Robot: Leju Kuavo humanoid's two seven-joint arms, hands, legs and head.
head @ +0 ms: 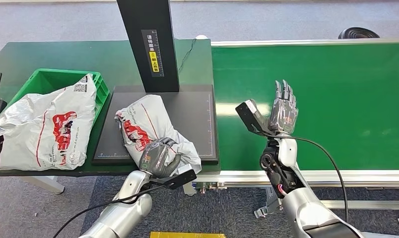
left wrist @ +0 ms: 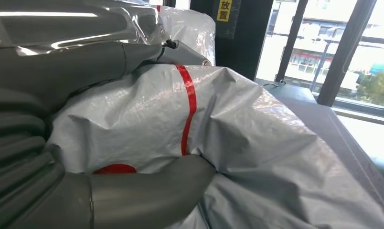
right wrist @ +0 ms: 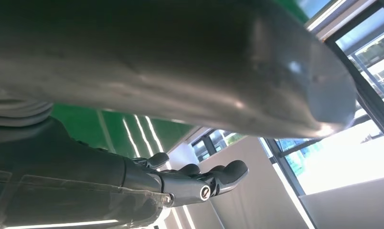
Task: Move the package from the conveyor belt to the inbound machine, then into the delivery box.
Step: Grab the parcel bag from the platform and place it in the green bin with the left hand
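Left hand (head: 159, 157) gripped the package (head: 150, 126) on the scanner plate (head: 197, 114); bin (head: 56, 82) lay further left. Right hand (head: 283, 109) was open, empty.

Silver arms (head: 123, 210), black cables, dark-fingered grey hands (head: 284, 110).

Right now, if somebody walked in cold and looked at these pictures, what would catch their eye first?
Probably the crumpled white package with red print, lying on the dark pad of the inbound machine with the left hand gripping its near end. Next, the right hand raised with fingers apart over the bare green conveyor belt. At the far left, a second white package spills out of the green delivery box.
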